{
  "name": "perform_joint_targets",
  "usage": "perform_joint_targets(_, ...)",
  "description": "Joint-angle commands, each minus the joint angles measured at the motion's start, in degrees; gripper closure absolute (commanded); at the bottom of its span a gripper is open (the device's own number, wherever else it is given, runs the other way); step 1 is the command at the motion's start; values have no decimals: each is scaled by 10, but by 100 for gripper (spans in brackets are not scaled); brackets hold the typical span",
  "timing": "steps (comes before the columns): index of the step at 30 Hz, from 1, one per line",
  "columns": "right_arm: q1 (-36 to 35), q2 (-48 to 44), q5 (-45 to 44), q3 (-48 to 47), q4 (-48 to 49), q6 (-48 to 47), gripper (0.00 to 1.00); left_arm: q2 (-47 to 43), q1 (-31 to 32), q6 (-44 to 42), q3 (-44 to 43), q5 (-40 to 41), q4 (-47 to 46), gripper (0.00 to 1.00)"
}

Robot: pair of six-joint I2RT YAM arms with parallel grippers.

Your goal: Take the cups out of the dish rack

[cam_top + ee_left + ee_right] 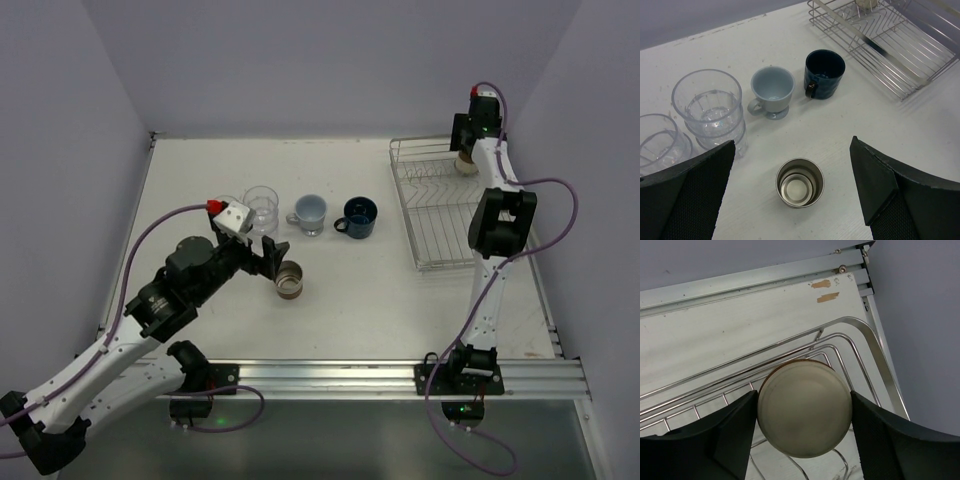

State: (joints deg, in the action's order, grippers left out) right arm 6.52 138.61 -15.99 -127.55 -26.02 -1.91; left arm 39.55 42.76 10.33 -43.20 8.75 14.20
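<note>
**Top view:** left tool [265,258] spread, held high over the worktop, well clear of a steel cup [289,281]. The right tool [463,155] is at the far corner of the dish rack [440,215].

**Left wrist view:** beyond the spread fingers stand glass tumblers [710,107], a pale blue cup [772,90] and the dark blue mug [824,74].

**Right wrist view:** this view shows the grip, with both fingers pinching a cream cup [804,407] inside the rack.

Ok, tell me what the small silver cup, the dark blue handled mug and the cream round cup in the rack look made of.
The small silver cup looks like brushed stainless steel: mirror-like rings inside. The dark blue handled mug seems glazed ceramic: glossy highlights. The cream round cup may be matte ceramic: dull surface, brown edge; uncertain.
</note>
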Motion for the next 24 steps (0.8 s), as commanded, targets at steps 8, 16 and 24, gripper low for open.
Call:
perform_joint_targets(8, 5, -82, 4, 63, 86, 2, 58, 15, -20, -2, 2, -15, -31, 0)
perform_joint_targets(16, 4, -199, 39, 156, 176, 42, 64, 21, -25, -1, -1, -23, -32, 0)
perform_joint_targets(24, 5, -289, 79, 228, 189, 89, 65, 32, -26, 0, -9, -34, -34, 0)
